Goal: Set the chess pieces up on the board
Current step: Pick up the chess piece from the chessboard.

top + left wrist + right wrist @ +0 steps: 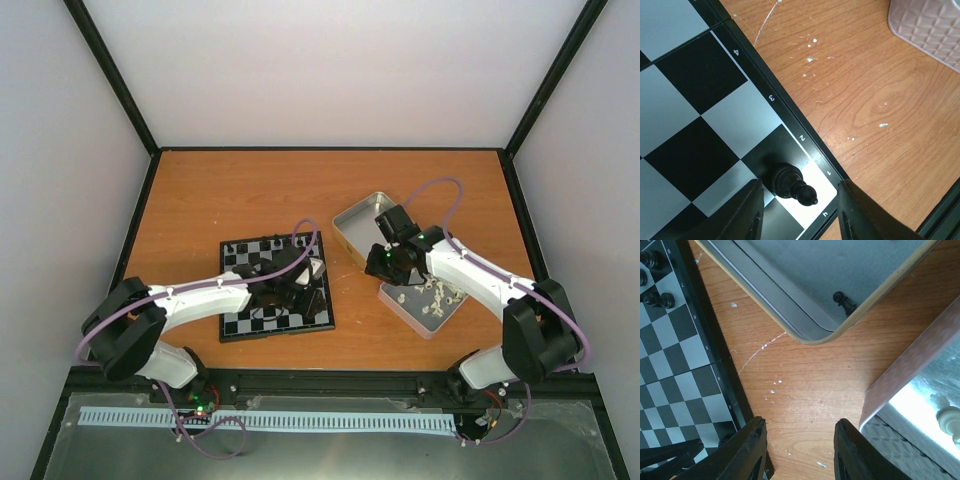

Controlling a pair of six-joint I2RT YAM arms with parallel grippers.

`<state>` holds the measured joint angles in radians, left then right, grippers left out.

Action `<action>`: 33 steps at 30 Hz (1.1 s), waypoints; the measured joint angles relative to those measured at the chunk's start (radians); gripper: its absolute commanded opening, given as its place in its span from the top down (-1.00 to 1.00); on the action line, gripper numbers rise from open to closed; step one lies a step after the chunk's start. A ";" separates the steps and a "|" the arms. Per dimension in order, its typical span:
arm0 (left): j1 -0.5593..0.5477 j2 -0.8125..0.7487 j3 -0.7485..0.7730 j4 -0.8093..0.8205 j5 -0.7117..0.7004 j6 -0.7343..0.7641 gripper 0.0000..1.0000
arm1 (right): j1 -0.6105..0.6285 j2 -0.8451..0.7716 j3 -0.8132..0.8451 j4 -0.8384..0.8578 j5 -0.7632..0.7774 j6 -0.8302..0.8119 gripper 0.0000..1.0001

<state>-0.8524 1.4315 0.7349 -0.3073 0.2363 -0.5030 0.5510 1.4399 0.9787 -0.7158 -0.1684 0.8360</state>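
Now the left gripper [800, 200] straddles a black chess piece [790, 182] standing on the square next to a corner square of the board [685, 100], jaws apart, not touching. The right gripper [800, 427] hovers empty, jaws apart, over the worktop [805, 375].
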 measured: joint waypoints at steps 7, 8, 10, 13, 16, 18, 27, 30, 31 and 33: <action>-0.002 0.034 0.023 -0.009 0.000 0.001 0.44 | -0.001 0.000 -0.013 0.023 -0.011 0.002 0.24; -0.002 0.037 0.027 -0.009 0.000 0.001 0.45 | -0.001 0.000 -0.015 0.026 -0.011 0.003 0.24; -0.002 0.039 0.029 -0.009 -0.001 0.002 0.49 | -0.001 0.000 -0.019 0.026 -0.011 0.003 0.24; -0.002 0.039 0.032 -0.018 -0.003 0.003 0.51 | -0.002 0.000 -0.021 0.029 -0.011 0.003 0.24; -0.002 0.039 0.035 -0.029 -0.004 0.004 0.49 | -0.003 0.000 -0.025 0.033 -0.011 0.007 0.24; -0.002 0.040 0.035 -0.032 -0.004 0.004 0.49 | -0.004 0.000 -0.029 0.033 -0.011 0.010 0.25; -0.002 0.058 0.056 -0.042 -0.009 0.014 0.97 | -0.008 -0.010 -0.036 0.035 -0.011 0.018 0.25; -0.002 0.058 0.081 -0.070 -0.038 0.016 0.99 | -0.008 -0.019 -0.037 0.038 -0.011 0.019 0.25; -0.002 0.057 0.090 -0.082 -0.057 0.015 0.99 | -0.008 -0.022 -0.038 0.039 -0.011 0.020 0.25; -0.002 0.050 0.105 -0.108 -0.100 0.012 0.99 | -0.008 -0.027 -0.038 0.040 -0.010 0.022 0.25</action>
<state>-0.8543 1.4815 0.8398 -0.4156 0.1364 -0.4911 0.5426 1.4128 0.9405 -0.6758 -0.1787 0.8577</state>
